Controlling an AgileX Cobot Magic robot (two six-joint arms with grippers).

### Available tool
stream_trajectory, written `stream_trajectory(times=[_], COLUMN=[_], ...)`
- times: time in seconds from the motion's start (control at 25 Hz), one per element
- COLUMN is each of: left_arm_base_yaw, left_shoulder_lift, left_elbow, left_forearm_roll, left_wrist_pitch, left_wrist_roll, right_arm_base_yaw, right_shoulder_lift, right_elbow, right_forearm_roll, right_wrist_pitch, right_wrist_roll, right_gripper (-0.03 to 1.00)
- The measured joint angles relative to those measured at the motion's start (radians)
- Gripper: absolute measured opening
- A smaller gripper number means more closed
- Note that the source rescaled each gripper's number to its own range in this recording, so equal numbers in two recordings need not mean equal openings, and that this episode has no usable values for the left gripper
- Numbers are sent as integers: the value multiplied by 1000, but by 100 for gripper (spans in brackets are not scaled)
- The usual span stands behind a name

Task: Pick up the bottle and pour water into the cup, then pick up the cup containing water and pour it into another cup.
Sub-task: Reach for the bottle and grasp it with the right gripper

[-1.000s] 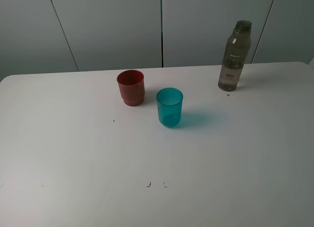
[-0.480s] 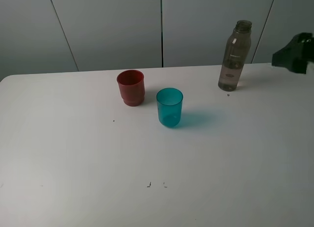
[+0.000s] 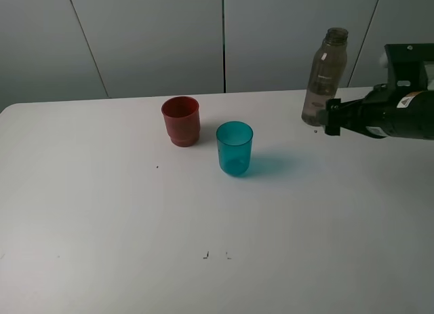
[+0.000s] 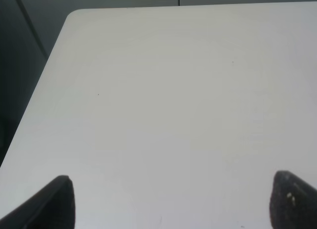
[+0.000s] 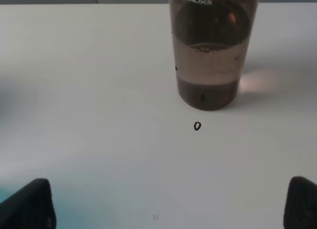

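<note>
The smoky grey-brown bottle (image 3: 325, 76) stands upright at the back right of the white table (image 3: 102, 212), with a little water in its base (image 5: 214, 66). The teal cup (image 3: 234, 148) stands near the middle, and the red cup (image 3: 181, 121) just behind and left of it. My right gripper (image 3: 332, 117) reaches in from the right, low, just right of the bottle's base. In the right wrist view it (image 5: 168, 206) is open wide, the bottle a short way ahead and apart from its fingertips (image 5: 30, 205). My left gripper (image 4: 173, 204) is open over bare table.
A small dark mark (image 5: 197, 125) lies on the table just in front of the bottle. Grey wall panels (image 3: 224, 36) rise behind the table's far edge. The left wrist view shows the table's rounded corner (image 4: 74, 15).
My right arm has come into view from the right edge and moved left and lower, up beside the bottle. The bottle and both cups have not moved.
</note>
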Motion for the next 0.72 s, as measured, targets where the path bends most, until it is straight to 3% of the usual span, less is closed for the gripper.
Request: stream_trajectory(times=[0.32, 0.72], left_arm_base_yaw=[0, 0], left_shoulder_lift=[0, 0], left_elbow=[0, 0], left_forearm_roll=[0, 0], left_wrist_pitch=[0, 0], left_wrist_roll=[0, 0], right_arm_base_yaw=[2, -19], right_shoulder_lift=[316, 510], right_elbow=[-5, -116], right_forearm_roll=[-19, -26], right_wrist_pitch=[-487, -625], right_wrist_roll=[59, 17], right_gripper=[100, 100])
